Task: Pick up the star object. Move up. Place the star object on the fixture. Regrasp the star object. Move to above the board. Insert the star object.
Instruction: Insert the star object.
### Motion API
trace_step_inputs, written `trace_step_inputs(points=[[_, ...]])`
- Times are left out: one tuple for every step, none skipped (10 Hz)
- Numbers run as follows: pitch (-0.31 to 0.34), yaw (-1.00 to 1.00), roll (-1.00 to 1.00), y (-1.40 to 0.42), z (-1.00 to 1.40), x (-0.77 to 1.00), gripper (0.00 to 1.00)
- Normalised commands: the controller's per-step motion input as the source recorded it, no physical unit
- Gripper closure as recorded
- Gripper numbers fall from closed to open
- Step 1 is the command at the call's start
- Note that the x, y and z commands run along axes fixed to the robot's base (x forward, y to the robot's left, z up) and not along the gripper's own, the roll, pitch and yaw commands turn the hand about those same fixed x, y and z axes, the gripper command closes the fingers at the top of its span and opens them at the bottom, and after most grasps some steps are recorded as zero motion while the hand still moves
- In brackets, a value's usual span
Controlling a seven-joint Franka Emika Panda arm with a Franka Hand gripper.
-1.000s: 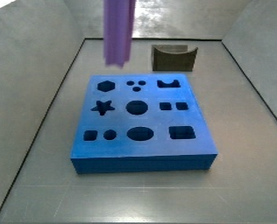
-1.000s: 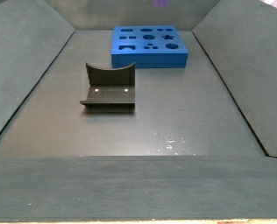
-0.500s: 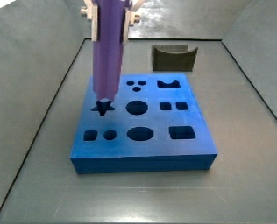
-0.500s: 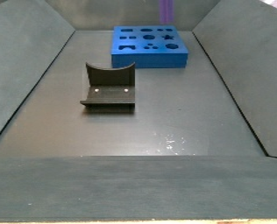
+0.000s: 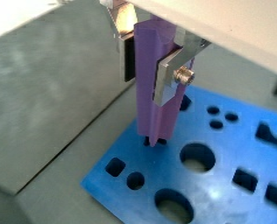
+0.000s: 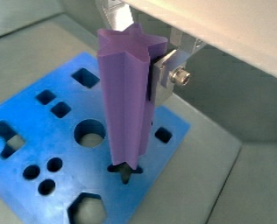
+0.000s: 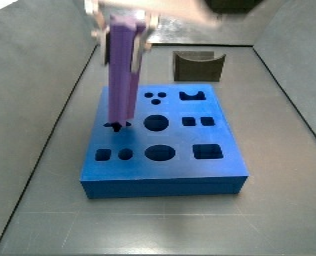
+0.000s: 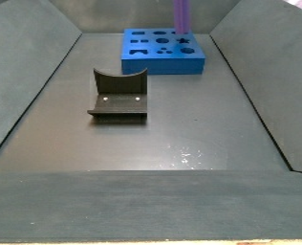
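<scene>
The gripper (image 5: pixel 152 66) is seen clamped on the upper part of the star object (image 5: pixel 156 87), a silver finger plate (image 5: pixel 176 77) with a screw being pressed against one flank of the bar in both wrist views. The gripper (image 7: pixel 125 18) is positioned above the board's left side in a side view, where it appears blurred.

The star object (image 7: pixel 121 70) is held upright, a light purple ridged bar whose lower tip is just above the star-shaped hole (image 6: pixel 127 171) in the board (image 6: pixel 36 131). In a wrist view the tip appears still above the dark opening. In a side view only a short length of the bar (image 8: pixel 183 17) is visible over the board's far edge.

The board (image 7: pixel 161 150) is laid flat on the grey floor (image 7: pixel 161 225), a thick blue slab with dark cut-outs. Round, square, oval and hexagon holes are seen around the star-shaped one.

The fixture (image 8: pixel 118 96) is stood well apart from the board (image 8: pixel 166 53), nearer the middle of the floor, with its curved notch unoccupied. It (image 7: pixel 198 66) is seen beyond the board's far right corner.
</scene>
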Motion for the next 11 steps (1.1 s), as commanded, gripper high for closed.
trace_step_inputs(points=[[0.000, 0.00, 0.00, 0.00, -0.01, -0.02, 1.00], [0.000, -0.43, -0.10, 0.18, -0.12, -0.17, 1.00], [0.000, -0.61, -0.11, 0.11, -0.09, -0.11, 1.00], [0.000, 0.00, -0.02, 0.00, -0.02, 0.00, 1.00], [-0.089, -0.39, -0.26, 0.00, -0.26, -0.24, 1.00], [-0.240, -0.67, -0.36, 0.00, -0.43, -0.41, 1.00], [-0.231, -0.25, -0.33, 0.00, -0.04, -0.15, 1.00], [-0.014, 0.00, -0.05, 0.00, -0.03, 0.00, 1.00], [-0.180, -0.33, -0.13, -0.08, -0.19, -0.26, 1.00], [-0.406, -0.38, -0.31, -0.30, -0.31, -0.27, 1.00], [-0.420, -0.11, -0.51, -0.20, -0.27, -0.01, 1.00]])
